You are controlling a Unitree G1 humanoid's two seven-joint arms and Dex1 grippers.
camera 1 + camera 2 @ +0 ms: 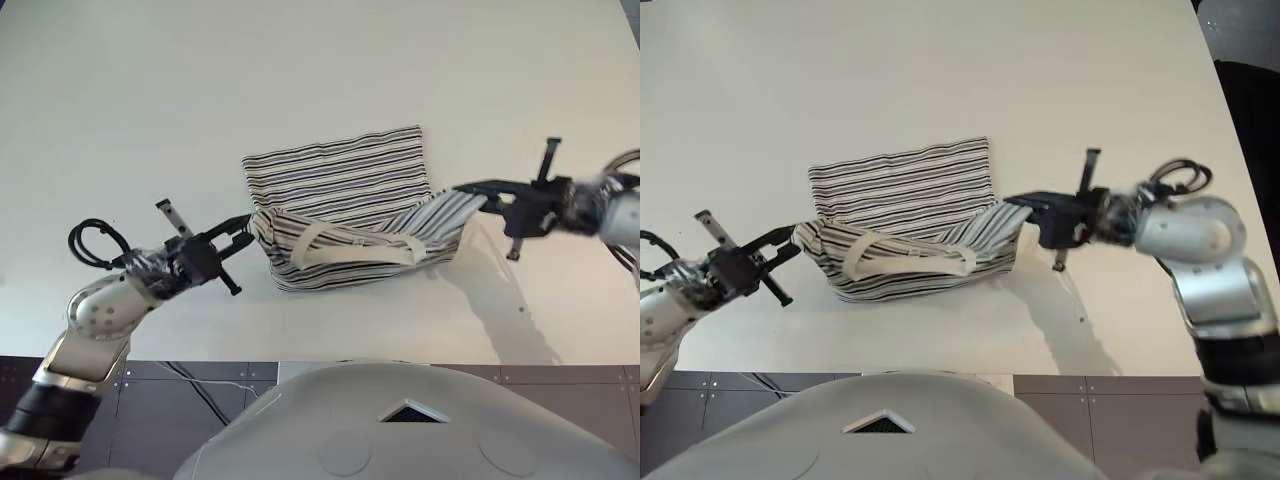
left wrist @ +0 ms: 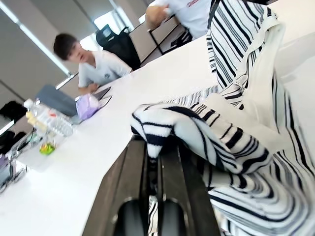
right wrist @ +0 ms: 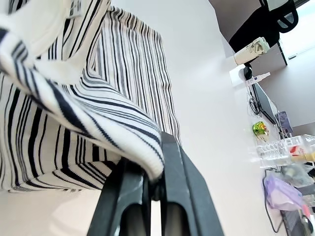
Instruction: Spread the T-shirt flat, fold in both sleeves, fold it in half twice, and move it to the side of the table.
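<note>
The T-shirt (image 1: pixel 340 200) is on the table (image 1: pixel 150 100), around its middle and somewhat toward the near edge. The far portion lies flat on the table surface. The near portion is raised off the table and hangs as a slack pouch between the two arms, with a cream trim (image 1: pixel 350 245) showing across its front. The left gripper (image 1: pixel 240 235) is clenched on the raised edge at the end toward the table's left side, and the left wrist view shows striped cloth bunched between its closed fingers (image 2: pixel 133 187). The right gripper (image 1: pixel 470 190) is clenched on the opposite end, toward the table's right side, and the right wrist view shows a rolled hem clamped between its fingers (image 3: pixel 172 177). The garment appears to be light, soft knit with no stiffness: it sags under its own weight between the two holds and creases readily. It is judged not fragile. The smooth table should let the lower layer slide if the upper layer is dragged. The recommended holds are the two outer corners of the edge being folded, pinched through all layers and held level and taut enough to remove the sag. A shallow pinch on the rolled hem risks slipping out. Uneven height between the arms is likely to lay the fold askew.
</note>
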